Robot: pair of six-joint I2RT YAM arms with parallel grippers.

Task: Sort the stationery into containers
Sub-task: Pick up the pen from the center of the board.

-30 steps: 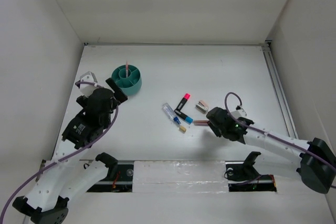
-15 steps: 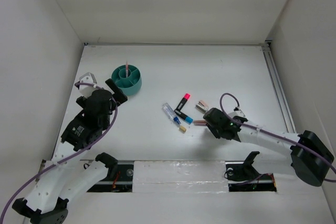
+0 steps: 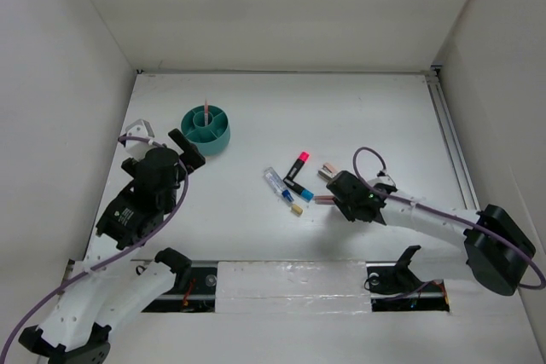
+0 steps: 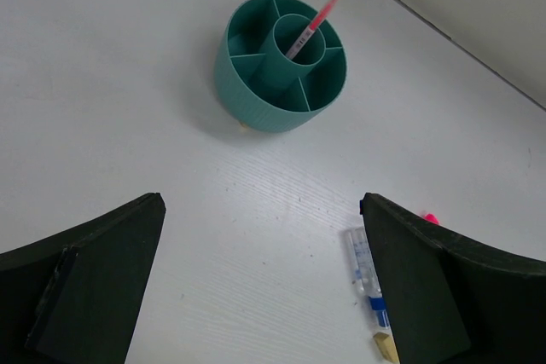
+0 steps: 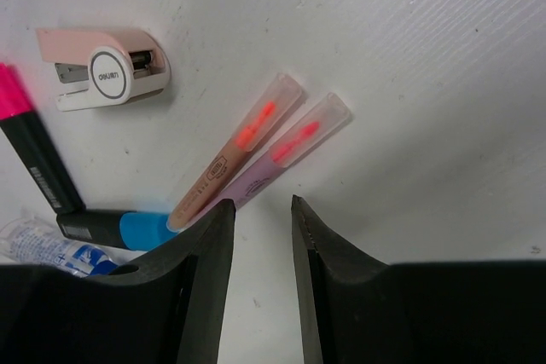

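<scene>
Well, left jaws gape wide before the teal organiser [image 4: 256,108] — right jaws, slightly apart, empty, hover by two clear-capped pens [image 5: 230,158].

Teal cup [image 4: 256,108] upright, left; pink pen [image 4: 312,26] slanted in centre tube [image 4: 290,76]. Lying flat to its right: pink-capped marker [image 5: 38,164], blue-capped marker [image 5: 111,228], clear pen [image 4: 367,274], tan eraser [image 3: 297,209], two highlighters [image 5: 235,155], stapler [image 5: 107,70].

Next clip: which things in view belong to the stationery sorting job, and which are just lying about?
Job:
teal cup
pink pen in its centre tube
pink-capped black marker
blue-capped marker
clear pen
tan eraser
stapler
peach pen
lilac pen

Just there:
white tape strip
purple cables
side rail
</scene>
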